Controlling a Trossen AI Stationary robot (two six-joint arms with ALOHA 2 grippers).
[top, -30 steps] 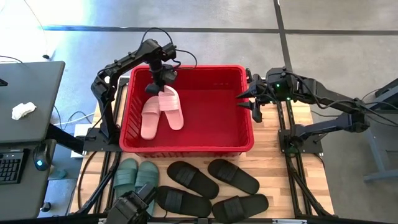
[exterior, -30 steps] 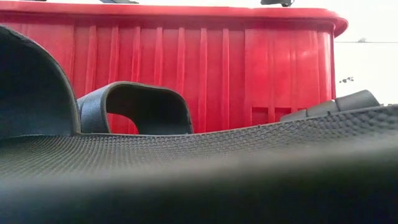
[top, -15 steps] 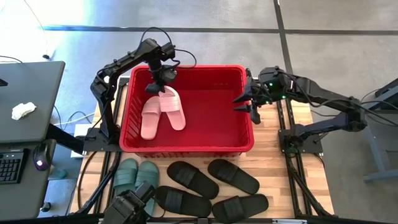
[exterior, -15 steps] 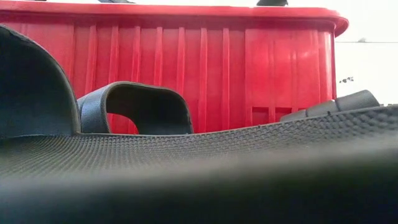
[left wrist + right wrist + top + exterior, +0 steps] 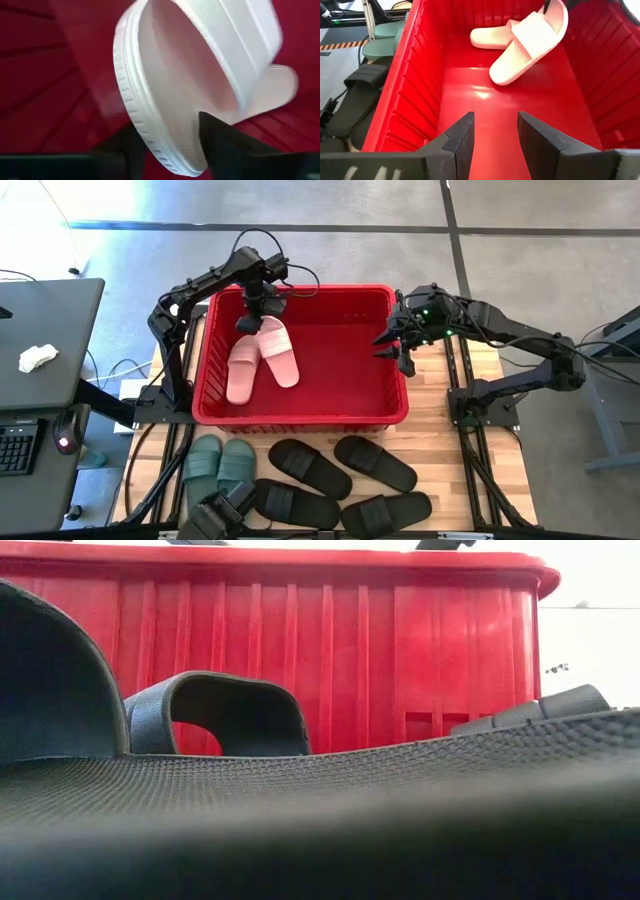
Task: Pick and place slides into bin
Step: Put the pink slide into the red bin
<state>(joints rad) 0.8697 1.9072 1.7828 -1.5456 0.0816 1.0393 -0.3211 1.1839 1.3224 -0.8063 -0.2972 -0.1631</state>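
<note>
The red bin (image 5: 300,418) holds two pale pink slides. One (image 5: 240,370) lies flat. The other (image 5: 280,352) lies across it, its far end raised under my left gripper (image 5: 265,308). That gripper points down, its fingers apart on either side of this slide's end (image 5: 150,150). My right gripper (image 5: 392,345) hangs open over the bin's right rim with nothing between its fingers (image 5: 495,135). A sage green pair (image 5: 220,465) and several black slides (image 5: 310,468) lie on the table in front of the bin. My left gripper comes from above, with one finger (image 5: 220,142) on each side of the pink slide's raised end rim (image 5: 145,142). I cannot tell whether the fingers touch it. The slide slants down from there, its lower part (image 5: 510,70) on the bin floor.
In the low view a black slide's sole (image 5: 320,800) and strap (image 5: 220,715) fill the foreground before the bin's slotted wall (image 5: 350,650). A desk (image 5: 40,350) stands left of the table. The bin's right half (image 5: 350,360) holds bare floor.
My right gripper has moved a little toward the table's left, farther over the bin's right rim, still open. The pink slide under my left gripper has stayed in about the same place.
</note>
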